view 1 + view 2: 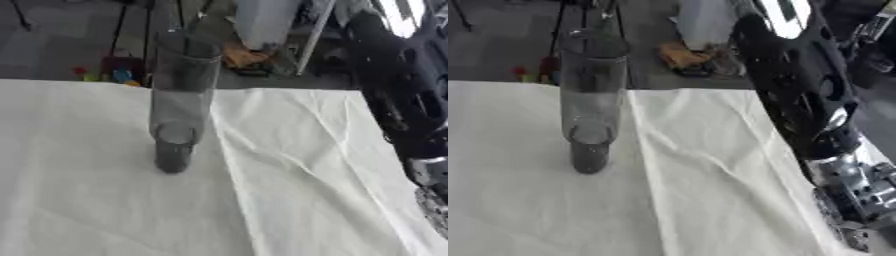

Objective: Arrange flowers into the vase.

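Behind the work I see a dim room with a grey floor, some dark stands, a pale upright shape at top centre and a few small coloured things, red, yellow and blue, on the floor at upper left. The counter (289, 200) is covered with a creased white cloth that fills the lower part of both views. The vase (181, 95), a tall clear glass tube on a narrower dark base, stands upright on the cloth left of centre, its rim rising above the counter's far edge. As far as I can tell it holds nothing: I look straight through the glass to the floor beyond, and no stems show in it. No flowers lie anywhere on the cloth in either view, so I judge the task as not begun; every flower is yet to be fetched and put in. My right arm (798, 100) runs up the right edge of the frame, black above and silver toward the lower right corner, well apart from the vase. Its hand lies beyond the top right of the frame, so I cannot say whether it is spread or curled, or whether it carries anything. My left hand shows in neither view. I can read no brand, label or writing on the vase, the cloth or anything behind.
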